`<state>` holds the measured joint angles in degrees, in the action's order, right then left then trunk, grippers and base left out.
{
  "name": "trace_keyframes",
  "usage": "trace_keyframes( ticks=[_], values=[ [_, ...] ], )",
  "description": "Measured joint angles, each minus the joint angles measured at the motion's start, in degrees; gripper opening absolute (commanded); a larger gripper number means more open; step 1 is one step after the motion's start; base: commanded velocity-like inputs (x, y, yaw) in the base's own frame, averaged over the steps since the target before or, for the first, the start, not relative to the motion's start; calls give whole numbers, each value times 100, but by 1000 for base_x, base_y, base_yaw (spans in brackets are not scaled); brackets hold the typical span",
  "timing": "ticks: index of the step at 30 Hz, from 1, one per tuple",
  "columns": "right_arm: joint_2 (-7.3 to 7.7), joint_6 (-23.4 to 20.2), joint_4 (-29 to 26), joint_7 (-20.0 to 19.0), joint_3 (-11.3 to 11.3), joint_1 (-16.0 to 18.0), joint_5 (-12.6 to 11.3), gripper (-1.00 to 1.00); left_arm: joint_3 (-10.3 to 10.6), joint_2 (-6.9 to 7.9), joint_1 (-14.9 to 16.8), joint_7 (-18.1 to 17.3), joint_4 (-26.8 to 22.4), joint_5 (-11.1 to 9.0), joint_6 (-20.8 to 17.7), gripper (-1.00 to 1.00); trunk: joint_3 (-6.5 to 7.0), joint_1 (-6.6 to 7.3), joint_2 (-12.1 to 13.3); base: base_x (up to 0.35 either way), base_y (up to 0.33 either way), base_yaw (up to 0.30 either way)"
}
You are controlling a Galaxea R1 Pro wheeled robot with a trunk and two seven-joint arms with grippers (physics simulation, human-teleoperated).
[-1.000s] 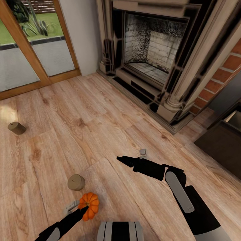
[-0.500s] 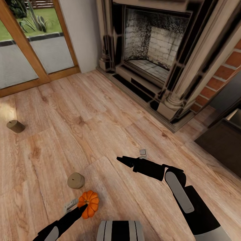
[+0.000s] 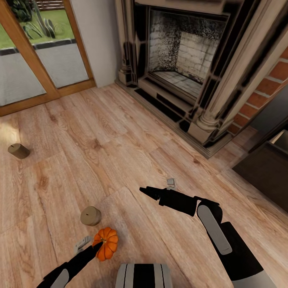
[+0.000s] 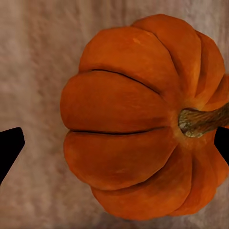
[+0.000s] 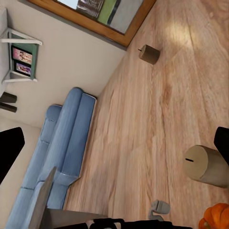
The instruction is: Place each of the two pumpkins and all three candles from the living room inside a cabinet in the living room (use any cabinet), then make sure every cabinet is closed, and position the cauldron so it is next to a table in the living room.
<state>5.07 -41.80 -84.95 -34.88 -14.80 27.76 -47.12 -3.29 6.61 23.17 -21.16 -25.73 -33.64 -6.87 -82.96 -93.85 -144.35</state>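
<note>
A ribbed orange pumpkin (image 3: 107, 242) (image 4: 138, 119) with a short stem lies on the wood floor just in front of me. My left gripper (image 3: 90, 247) (image 4: 114, 143) is open, with one black fingertip on each side of the pumpkin. A beige candle (image 3: 91, 216) (image 5: 206, 165) stands just beyond the pumpkin. Another candle (image 3: 18, 151) (image 5: 149, 54) stands farther off to the left, near the glass door. My right gripper (image 3: 158, 187) (image 5: 114, 148) hovers open and empty over bare floor to the right; the pumpkin (image 5: 217, 217) sits at the edge of its wrist view.
A stone fireplace (image 3: 188, 68) with a raised hearth fills the far right. Glass doors in a wooden frame (image 3: 36, 60) line the far left. A dark-brown low unit (image 3: 264, 172) stands at the right edge. The right wrist view shows a blue sofa (image 5: 62, 148) along the wall.
The head view shifted slightly early on. My left arm has barely moved beside the pumpkin. The right arm and the candles have not moved.
</note>
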Motion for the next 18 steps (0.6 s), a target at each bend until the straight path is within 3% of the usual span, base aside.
trace_keyframes(
  ticks=[4,18],
  values=[
    [0,1,-2,-3,5,1,-11,100,-4,0,8,0,-6,0,0,100,0,0,0,0,0,0],
    [8,3,5,-3,5,3,-11,100,-13,-1,20,8,-197,-5,-9,100,-221,-26,-13,0,0,0]
  ],
)
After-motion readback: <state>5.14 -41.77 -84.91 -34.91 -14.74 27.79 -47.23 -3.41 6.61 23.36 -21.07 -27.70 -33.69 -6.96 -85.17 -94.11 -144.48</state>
